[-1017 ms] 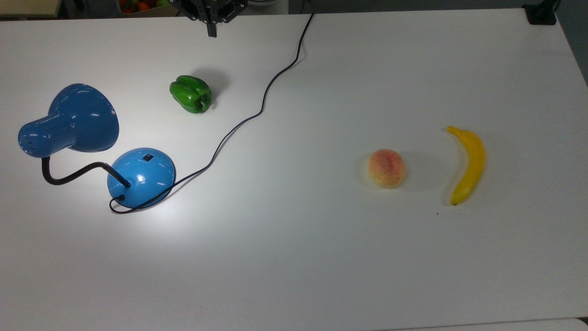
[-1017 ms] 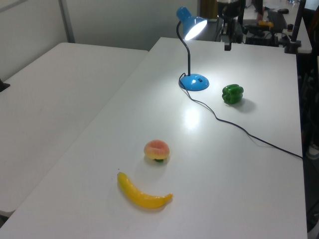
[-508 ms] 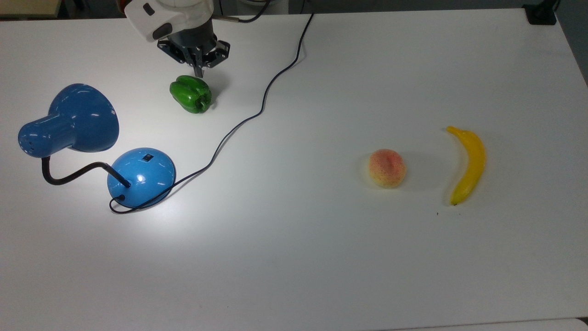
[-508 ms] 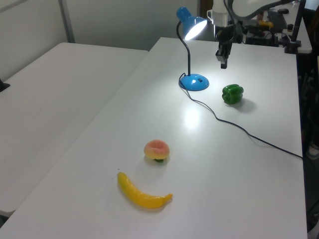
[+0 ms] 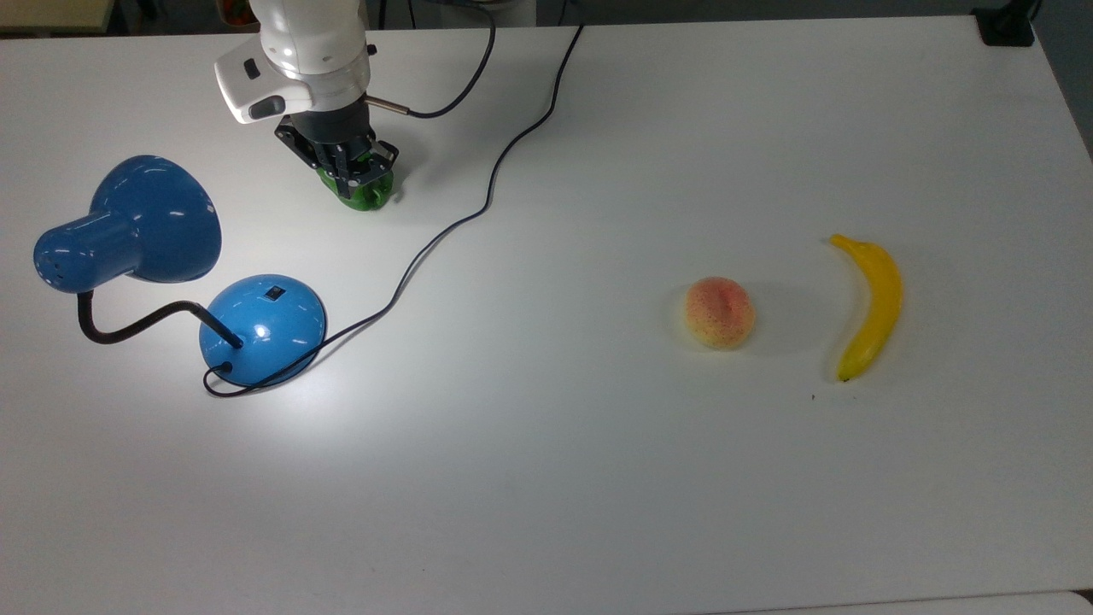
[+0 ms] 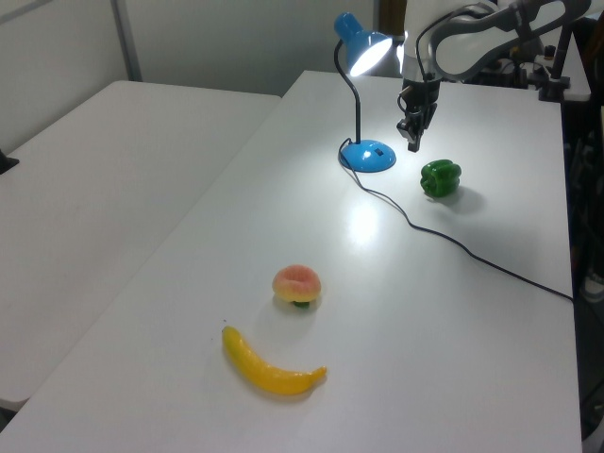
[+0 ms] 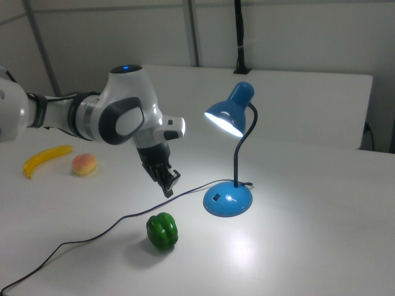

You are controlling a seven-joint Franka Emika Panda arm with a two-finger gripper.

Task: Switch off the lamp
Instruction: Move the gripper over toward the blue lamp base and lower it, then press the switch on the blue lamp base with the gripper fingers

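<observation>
Now we see the lamp (image 5: 171,265) lit at the top view's left end of the table (image 5: 598,478), its shade throwing a bright patch beside the base. Our gripper (image 7: 167,185) hangs in the air above the pepper (image 7: 162,231) — apart from it, fingers pressed together on nothing. Farther off lie a peach (image 5: 720,312) and a banana (image 5: 867,305) — well apart from the lamp.

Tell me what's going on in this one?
A robot arm is heading for a lit blue lamp on a white table. Its pincer hangs in the air above a green pepper, short of the lamp's base, where the small dark switch sits. A peach and a banana lie apart, far from the arm.
</observation>
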